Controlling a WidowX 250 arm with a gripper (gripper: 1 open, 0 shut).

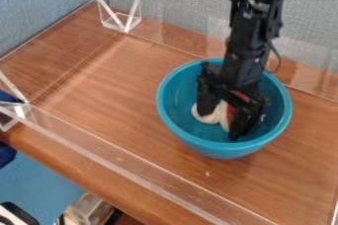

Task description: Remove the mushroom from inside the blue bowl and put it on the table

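Reaching straight down into the bowl [224, 113], the end effector [224, 108] has its two dark fingers spread wide, one on each side of the mushroom [215, 116], with nothing pinched between them yet. Whether the fingertips touch the mushroom or the bowl's floor cannot be told from this single camera view, since the arm covers much of the toy.

The mushroom lies on its side at the bottom of the bowl: a pale stem shows to the left of the fingers and a sliver of reddish-brown cap between them. The bowl sits on the tabletop [106, 81], close to the far clear wall.

As a judgement, the mushroom looks light and soft, likely a plush toy, so it should lift easily but may slip or roll if squeezed off-centre. The thick stem, or the junction of stem and cap, seems the safest place to grip; the rounded cap would tend to squirt out. The bowl's glossy curved inside could let the toy slide away as the fingers close.
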